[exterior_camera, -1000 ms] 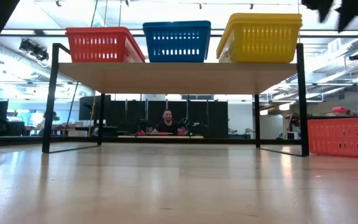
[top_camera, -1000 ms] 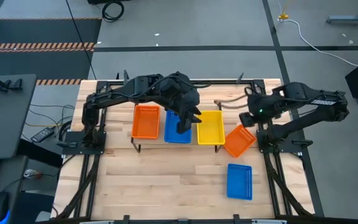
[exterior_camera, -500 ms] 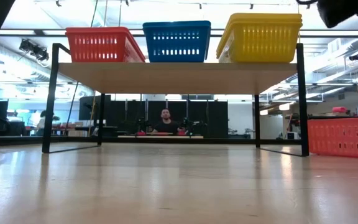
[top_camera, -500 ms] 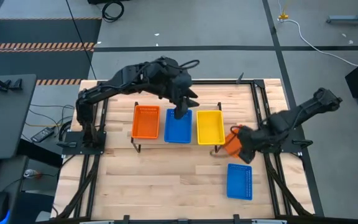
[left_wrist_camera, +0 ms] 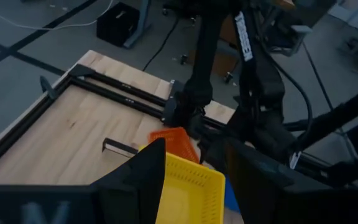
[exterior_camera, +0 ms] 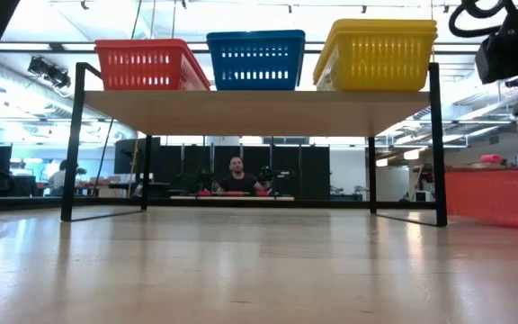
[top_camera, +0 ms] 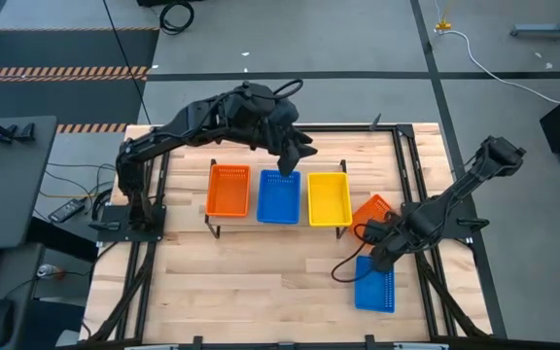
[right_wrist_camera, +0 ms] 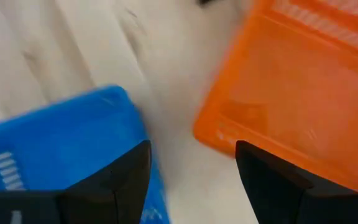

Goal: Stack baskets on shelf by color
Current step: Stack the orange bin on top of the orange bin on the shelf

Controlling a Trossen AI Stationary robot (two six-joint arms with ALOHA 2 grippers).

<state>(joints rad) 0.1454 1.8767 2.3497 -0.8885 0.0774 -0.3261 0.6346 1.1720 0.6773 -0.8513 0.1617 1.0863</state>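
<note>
Shelf (top_camera: 299, 225): low wooden board on black legs, mid-table. Three basket positions on it, in a row: orange basket on the shelf (top_camera: 227, 190) at the left end, blue basket on the shelf (top_camera: 279, 197) in the middle, yellow basket on the shelf (top_camera: 329, 198) at the right end. From the low view the yellow one (exterior_camera: 378, 54) reads as a stack, several rims visible; the orange (exterior_camera: 149, 64) and blue (exterior_camera: 256, 59) ones are of similar height.

Left gripper (top_camera: 291, 159): raised over the far end of the blue basket on the shelf. Jaws apart, nothing between them. In the left wrist view the yellow basket's rim (left_wrist_camera: 188, 193) lies just ahead of and below the open fingers (left_wrist_camera: 143, 174); an orange basket off the shelf (left_wrist_camera: 174, 141) and the right arm show farther beyond.

Right gripper (top_camera: 379, 256): low over the table, right of the shelf. Jaws apart, empty. In the right wrist view the fingers (right_wrist_camera: 128, 174) straddle bare tabletop (right_wrist_camera: 73, 50) between two loose baskets: a blue one (right_wrist_camera: 61, 149) just ahead of one finger and an orange one (right_wrist_camera: 303, 99) just ahead of the other. No contact with either is visible.

High view: loose orange basket (top_camera: 371, 211) tilted, just beside the shelf's right end; loose blue basket (top_camera: 375, 285) on the table nearer the front edge, partly under the gripper.

A seated person (exterior_camera: 237, 177) shows in the room beyond, under the shelf.
</note>
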